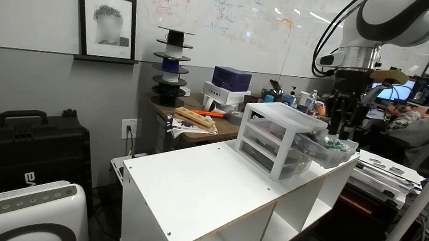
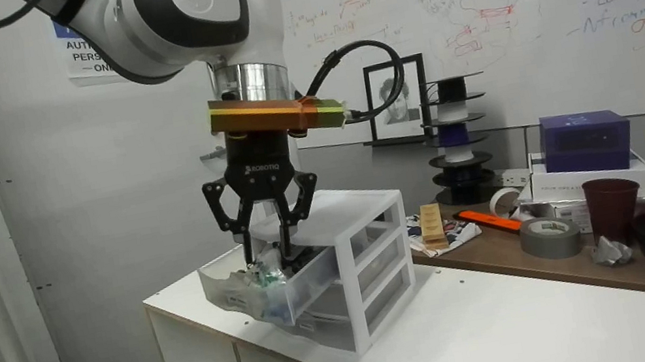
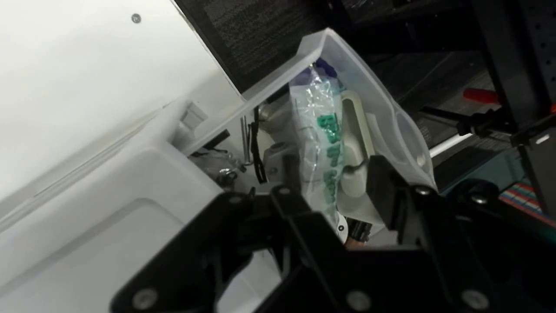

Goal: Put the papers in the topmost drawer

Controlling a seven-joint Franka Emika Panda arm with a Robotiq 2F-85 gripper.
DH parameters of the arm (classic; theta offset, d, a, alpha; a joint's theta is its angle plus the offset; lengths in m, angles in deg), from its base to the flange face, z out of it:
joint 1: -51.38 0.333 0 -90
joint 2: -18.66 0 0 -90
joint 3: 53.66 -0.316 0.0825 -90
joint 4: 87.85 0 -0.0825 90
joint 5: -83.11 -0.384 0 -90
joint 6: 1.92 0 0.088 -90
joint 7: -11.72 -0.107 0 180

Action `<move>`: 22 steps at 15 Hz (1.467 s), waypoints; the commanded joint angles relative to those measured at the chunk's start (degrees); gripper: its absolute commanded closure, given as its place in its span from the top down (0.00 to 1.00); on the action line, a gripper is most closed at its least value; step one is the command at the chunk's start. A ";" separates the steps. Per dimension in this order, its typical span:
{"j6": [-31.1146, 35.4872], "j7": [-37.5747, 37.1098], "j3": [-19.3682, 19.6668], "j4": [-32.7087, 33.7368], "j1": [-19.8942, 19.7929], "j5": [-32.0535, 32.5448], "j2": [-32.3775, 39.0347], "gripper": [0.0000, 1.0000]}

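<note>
The topmost drawer (image 1: 330, 155) is whitish and translucent and is pulled out of the small drawer unit (image 2: 360, 204). In the wrist view, the drawer (image 3: 373, 80) holds a clear bag with green print (image 3: 319, 130), a cream plastic piece (image 3: 354, 182), hex keys and other small parts. My gripper (image 2: 269, 256) points down with its fingertips at the drawer's contents. In the wrist view, the fingers (image 3: 332, 178) stand apart with a gap between them. I cannot tell whether a finger touches the bag. The thin white papers lie beside the shelf.
The drawer unit stands on a white shelf (image 1: 197, 184). A thick paper stack (image 1: 388, 172) lies beside the shelf. A brown desk (image 2: 494, 253) behind holds tape, a dark red cup (image 2: 613, 209), boxes and a spool tower (image 2: 454, 138). A pole (image 1: 414, 209) stands nearby.
</note>
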 commanded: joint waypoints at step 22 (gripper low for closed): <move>1.16 -39.27 3.54 -27.54 0.50 -0.08 -31.01 1.00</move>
